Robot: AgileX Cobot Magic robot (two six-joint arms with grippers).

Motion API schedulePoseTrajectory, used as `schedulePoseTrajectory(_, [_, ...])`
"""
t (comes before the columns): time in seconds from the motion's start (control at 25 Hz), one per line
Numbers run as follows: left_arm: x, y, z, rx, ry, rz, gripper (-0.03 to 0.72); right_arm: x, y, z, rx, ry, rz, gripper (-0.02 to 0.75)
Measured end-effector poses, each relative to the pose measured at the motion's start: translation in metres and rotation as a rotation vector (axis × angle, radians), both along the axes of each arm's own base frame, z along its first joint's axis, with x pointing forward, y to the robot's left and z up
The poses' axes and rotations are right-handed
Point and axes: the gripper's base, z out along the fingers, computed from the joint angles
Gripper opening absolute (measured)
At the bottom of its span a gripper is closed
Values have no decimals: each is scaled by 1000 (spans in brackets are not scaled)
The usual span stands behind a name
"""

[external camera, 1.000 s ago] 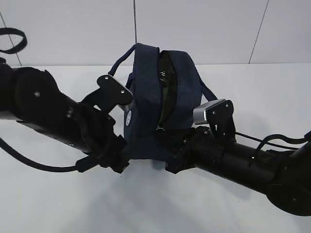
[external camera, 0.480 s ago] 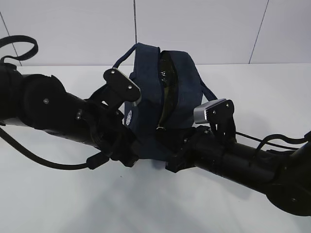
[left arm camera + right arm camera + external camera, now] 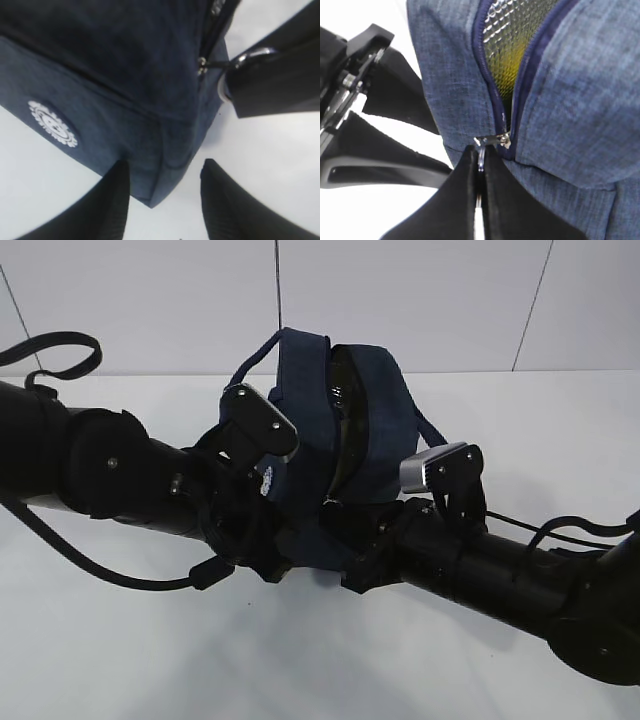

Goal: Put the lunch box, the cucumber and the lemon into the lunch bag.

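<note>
Two thick black arms, looping black cables, silver-grey wrist camera housings.
</note>
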Motion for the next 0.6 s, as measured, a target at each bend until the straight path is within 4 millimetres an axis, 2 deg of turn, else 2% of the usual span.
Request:
schedulePoseTrajectory(0.08, [0,0,0,-2,-2,0,286,0,0,0,1,1,-5,7])
schedulePoseTrajectory(0.28, [0,0,1,-2,-3,0,41,1,0,0,4,0,-9,7])
schedulePoseTrajectory(0.32, [0,0,1,-2,-3,0,15,1,-1,0,6,-1,-10,6])
schedulePoseTrajectory(0.6, [0,0,1,-7,1,7,-8,0,-1,4,9,-10,-9,7])
